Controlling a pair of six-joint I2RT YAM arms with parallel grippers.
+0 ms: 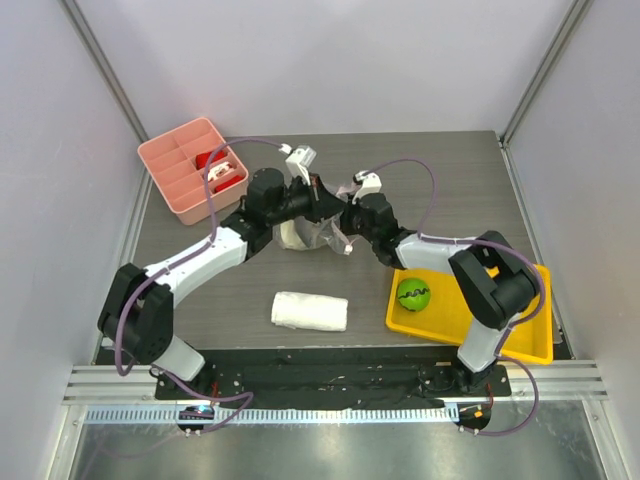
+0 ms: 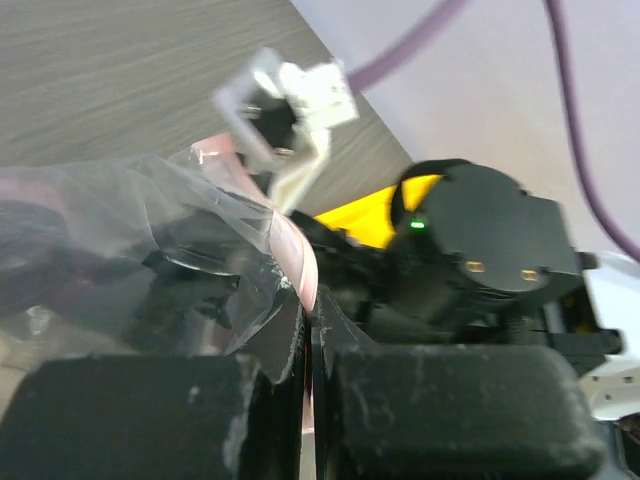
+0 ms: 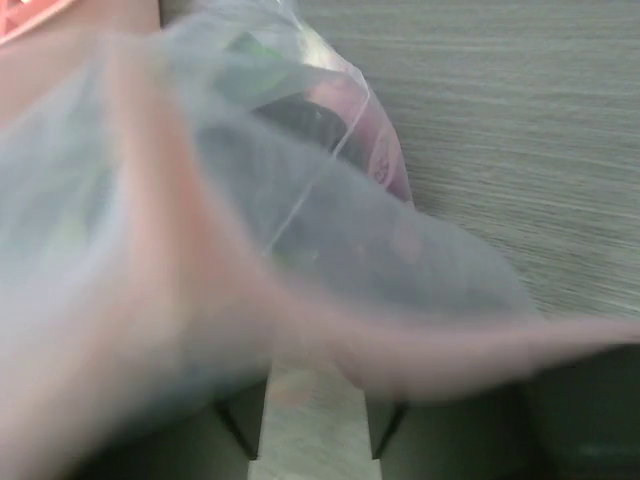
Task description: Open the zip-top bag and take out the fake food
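Left arm [image 1: 200, 258] and right arm [image 1: 445, 248] flank the bag [image 1: 300, 237] at 9 and 3 o'clock; towel [image 1: 310, 311] at 6, box [image 1: 163, 182] at 10, tray [image 1: 505, 340] at 4 — bench [image 1: 430, 160] open at 12.

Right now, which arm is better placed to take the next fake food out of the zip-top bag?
Right. The left claw is shut on the zip-top bag. The right claw is at the bag, jaws apart, and the yellow tray with the green ball lies on its side.
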